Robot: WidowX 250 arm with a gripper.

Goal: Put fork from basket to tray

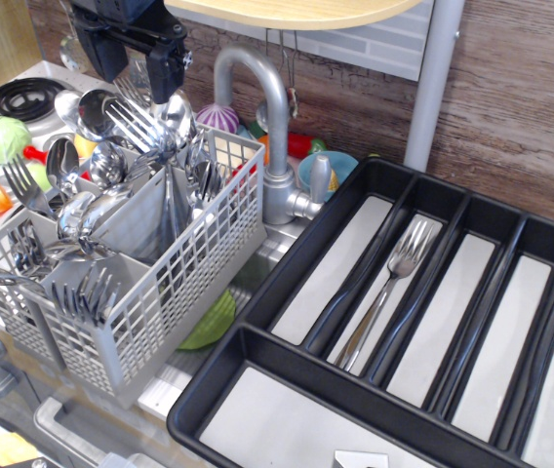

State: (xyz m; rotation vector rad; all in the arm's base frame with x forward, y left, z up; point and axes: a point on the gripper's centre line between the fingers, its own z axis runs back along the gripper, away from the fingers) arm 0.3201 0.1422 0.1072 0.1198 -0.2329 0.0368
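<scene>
In the one camera view you have, your gripper [143, 86] hangs over the back of the basket [189, 283], its black fingers [165, 73] pointing down into the cluster of cutlery. A fork [133, 122] stands tines-up right at the fingertips, just beside or between them; the fingers are spread apart, not closed on it, and spoons [87, 109] and other handles crowd that spot. A second fork [386, 288] lies flat in a slot of the tray [287, 283], tines toward the wall, well apart from the gripper.

No writing or brand can be read anywhere.

The basket is light grey plastic with lattice walls and inner compartments, packed with shiny steel. The tray is black plastic with long parallel slots and pale grey floors. Behind them rises a curved grey faucet [267, 107].
</scene>
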